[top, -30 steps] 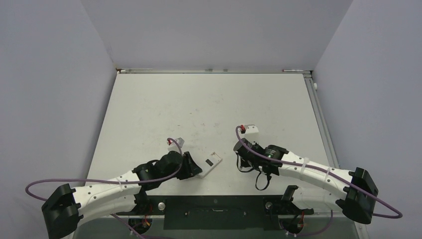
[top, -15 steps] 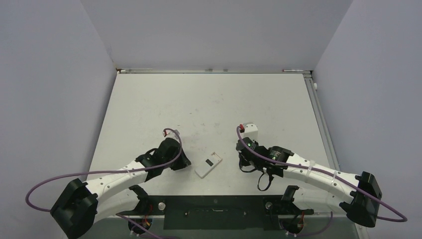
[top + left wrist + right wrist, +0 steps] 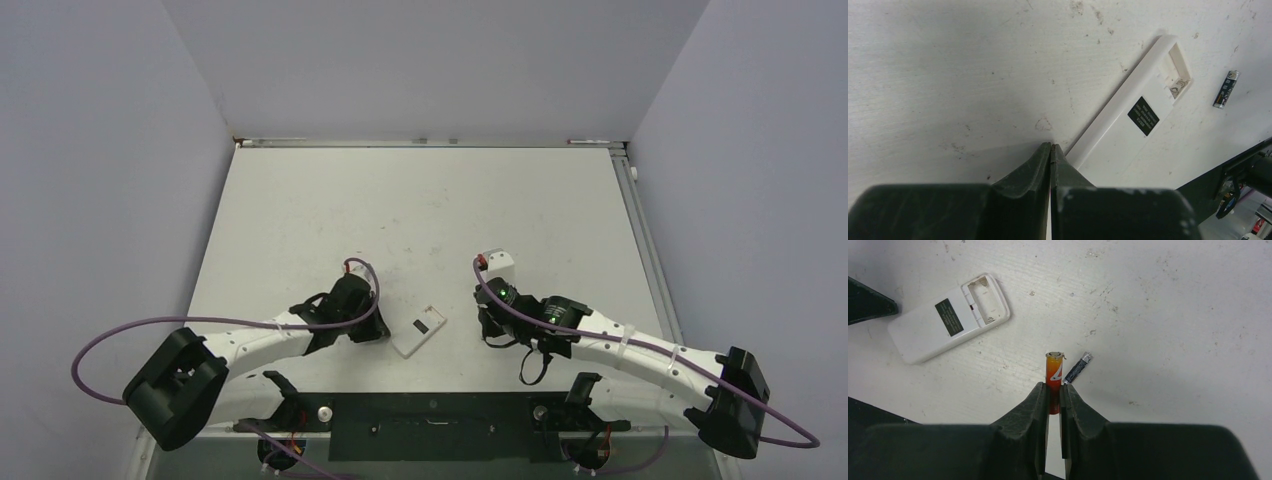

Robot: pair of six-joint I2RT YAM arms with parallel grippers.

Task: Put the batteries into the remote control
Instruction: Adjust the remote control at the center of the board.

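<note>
**Item 1: red-orange slim cylindrical battery (image 3: 1054, 371), metal cap at the far end.** Pinched by its near end between the right fingers (image 3: 1034, 402), which are closed to the barrel's width. Projects forward past the tips, above the bench. Judged light, rigid, smooth and round. Likely to swivel or slide in a two-point pinch, so better taken mid-barrel with both ends left free for the contacts.

**Item 2: second slim battery, dark body with silvery ends (image 3: 1077, 368).** Loose on the white scuffed bench (image 3: 400, 200), just beside the tip of the held one. Contact between the two cannot be told. Free to roll if nudged.

**Item 3: small white rectangular plastic remote control (image 3: 945, 319).** Flat on the bench between the two arms, plain back face up. Black label mid-body. Battery bay (image 3: 1175, 75) uncovered and empty, with a small metal contact showing inside. Judged light and hollow, apt to skate when pushed. Best steadied by the long edges or the closed end, clear of the bay.

**Item 4: left fingers (image 3: 1034, 167).** Pressed fully together, holding nothing. Tips low over the bench, just beside the remote's closed end.

**Status:** no battery seated yet. Insertion judged to need polarity matched and the remote braced.
</note>
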